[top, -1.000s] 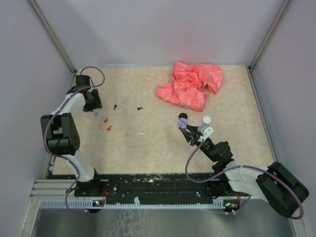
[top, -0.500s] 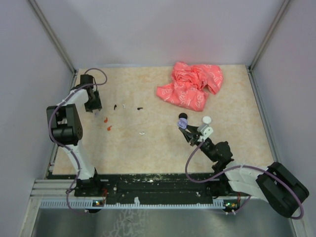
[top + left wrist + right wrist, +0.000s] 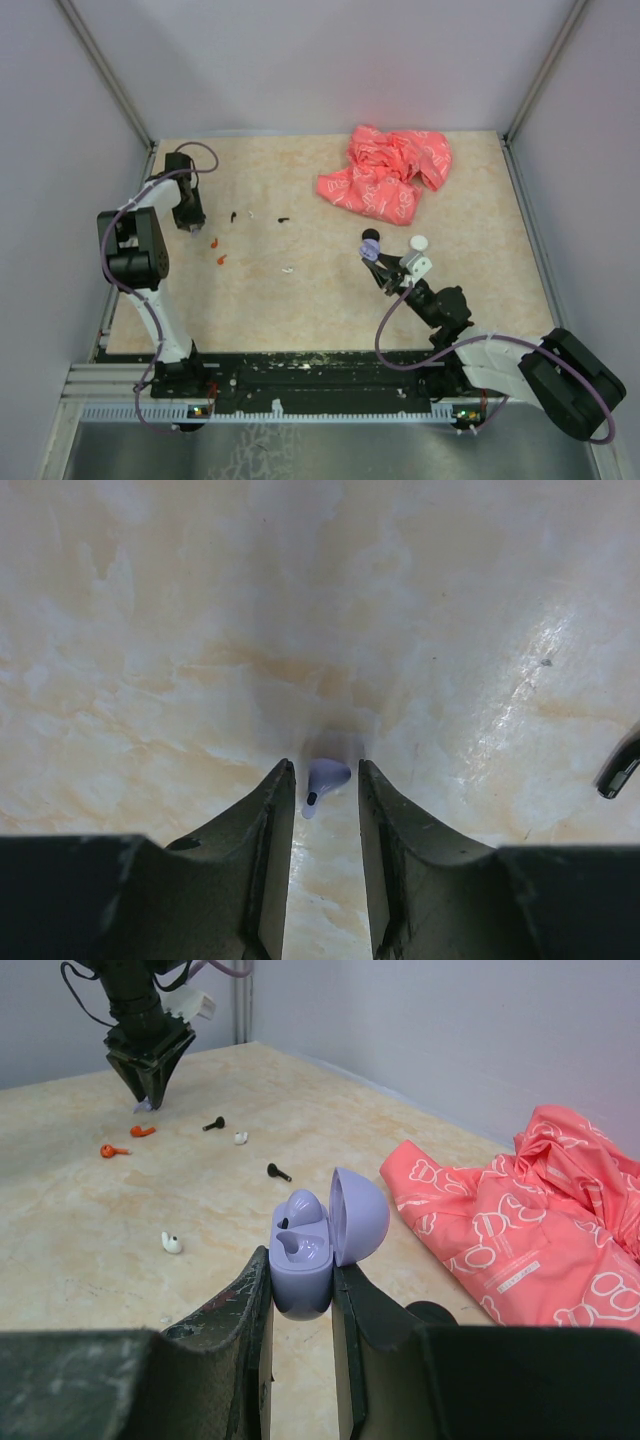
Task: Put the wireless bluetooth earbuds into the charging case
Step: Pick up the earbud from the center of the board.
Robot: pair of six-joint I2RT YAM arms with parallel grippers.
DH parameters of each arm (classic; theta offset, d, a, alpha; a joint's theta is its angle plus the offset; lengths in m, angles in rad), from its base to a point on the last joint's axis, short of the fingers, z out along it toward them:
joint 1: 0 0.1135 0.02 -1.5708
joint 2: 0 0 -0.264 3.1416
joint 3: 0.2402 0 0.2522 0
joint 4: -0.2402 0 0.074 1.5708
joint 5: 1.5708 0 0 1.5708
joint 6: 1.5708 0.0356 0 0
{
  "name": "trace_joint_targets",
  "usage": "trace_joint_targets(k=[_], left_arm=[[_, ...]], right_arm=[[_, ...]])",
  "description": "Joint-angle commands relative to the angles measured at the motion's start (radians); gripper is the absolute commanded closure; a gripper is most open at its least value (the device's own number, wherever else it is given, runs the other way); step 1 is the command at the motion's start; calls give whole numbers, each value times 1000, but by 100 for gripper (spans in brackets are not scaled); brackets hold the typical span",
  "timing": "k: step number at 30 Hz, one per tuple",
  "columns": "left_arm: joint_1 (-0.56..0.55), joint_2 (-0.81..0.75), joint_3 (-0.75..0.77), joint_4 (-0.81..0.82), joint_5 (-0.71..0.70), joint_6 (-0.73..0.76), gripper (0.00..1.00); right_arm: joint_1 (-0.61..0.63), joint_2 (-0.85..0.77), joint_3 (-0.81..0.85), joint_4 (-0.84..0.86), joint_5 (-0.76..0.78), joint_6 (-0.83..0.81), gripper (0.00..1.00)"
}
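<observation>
- Beige marbled tabletop (image 3: 330,290), grey walls.
- Upper left: left gripper (image 3: 187,222), jaws narrowly parted, straddles the pale purple earbud (image 3: 326,776) lying at its tips, stem along the gap, not visibly pinched.
- Right of centre, well apart: right gripper (image 3: 300,1280) clamps the open charging case (image 3: 305,1245).

Beige-cream marbled table (image 3: 480,290); lilac plastic charging case (image 3: 303,1268); small lilac earbud (image 3: 326,773) w/ blk dot; crumpled coral-pink cloth (image 3: 385,175) w/ white print.

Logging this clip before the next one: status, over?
Left gripper open, jaws straddling pale purple earbud on table. Right gripper shut on purple charging case, lid open. Pink cloth off to the side, not in the way.
</observation>
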Motion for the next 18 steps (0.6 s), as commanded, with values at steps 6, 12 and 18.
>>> trace_joint_targets(k=[6,12,18], left_arm=[[7,40,32,-38,4,10,64],[9,61,38,-64,17,10,69],[8,70,37,-95,25,3,79]], right_arm=[[3,-23,-1,42,-3,0,100],[3,-24,-1,42,-2,-1,100],[3,-50,0,17,5,-9,100]])
